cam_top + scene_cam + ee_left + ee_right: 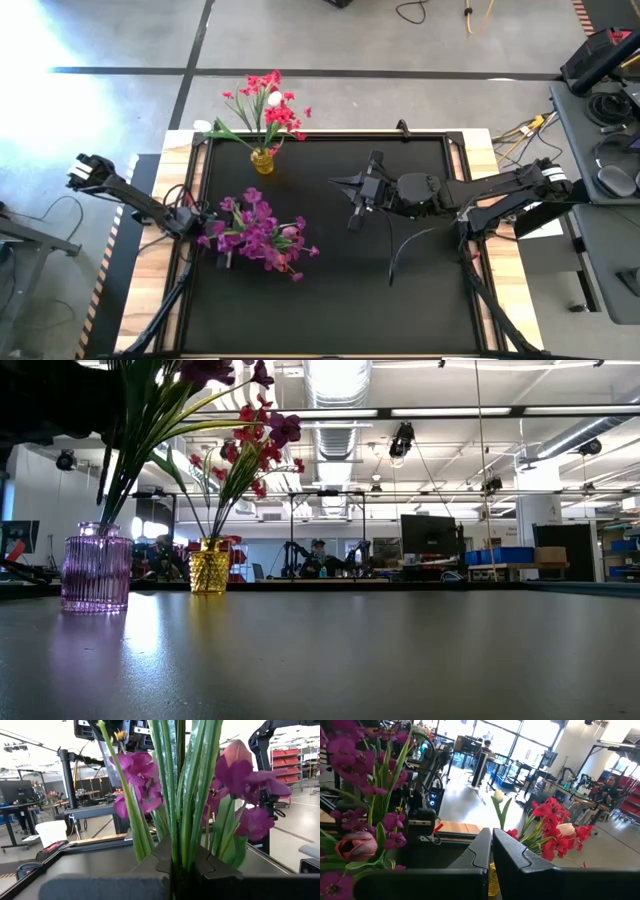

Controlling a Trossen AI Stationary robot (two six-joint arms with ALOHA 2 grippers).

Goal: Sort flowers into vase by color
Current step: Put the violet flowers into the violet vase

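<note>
My left hand (203, 232) sits at the left side of the black surface (330, 290), right beside the purple flowers (255, 233). Its fingers (150, 865) are closed together, and green stems rise straight up from where they meet, so it is gripping the stems of the purple flowers. From the wrist, magenta blooms and 1 pinkish bud spread above the long green leaves.

Seen level across the surface, the purple flowers stand in a ribbed purple vase (96, 568) at the near left. A little farther back stands a yellow vase (209, 565) holding the red flowers (272, 103), with 2 white buds (274, 99) among them. From above, the yellow vase is near the far left corner of the surface, well apart from the purple bunch.

My right hand (338, 182) hovers over the middle of the surface, pointing toward the 2 vases. Its fingers (512, 857) are shut against each other and hold nothing. The red blooms and the yellow vase lie just beyond its fingertips.
</note>
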